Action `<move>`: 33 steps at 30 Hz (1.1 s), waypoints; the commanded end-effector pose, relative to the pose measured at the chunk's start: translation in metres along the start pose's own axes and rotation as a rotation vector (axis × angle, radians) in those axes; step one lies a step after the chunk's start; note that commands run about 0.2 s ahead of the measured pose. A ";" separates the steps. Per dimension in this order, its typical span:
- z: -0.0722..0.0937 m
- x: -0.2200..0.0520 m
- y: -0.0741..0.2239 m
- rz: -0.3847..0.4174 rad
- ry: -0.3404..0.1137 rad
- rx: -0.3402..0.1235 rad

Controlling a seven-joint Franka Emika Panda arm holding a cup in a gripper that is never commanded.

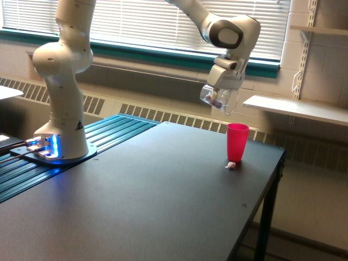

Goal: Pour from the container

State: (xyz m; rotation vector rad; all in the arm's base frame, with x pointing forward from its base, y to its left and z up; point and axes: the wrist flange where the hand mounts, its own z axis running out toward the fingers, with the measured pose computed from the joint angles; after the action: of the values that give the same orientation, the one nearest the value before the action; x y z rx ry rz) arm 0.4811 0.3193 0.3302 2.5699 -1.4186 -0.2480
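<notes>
The gripper [222,92] is clamped on the clear container [219,99], tilted with small bits inside, hanging above the pink cup [237,142] at about its eleven o'clock, lined up to tip in, one scrap [232,165] at the cup's foot.

A big dark desk [163,201] holds a pink cup [237,142] standing near its far edge, with a tiny crumpled bit [231,165] touching the cup's foot.
</notes>
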 end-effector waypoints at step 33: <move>0.012 0.001 -0.025 0.072 -0.089 -0.099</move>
State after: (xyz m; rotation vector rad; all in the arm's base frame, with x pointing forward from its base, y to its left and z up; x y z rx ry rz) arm 0.5017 0.3249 0.3129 2.4745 -1.4753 -0.4033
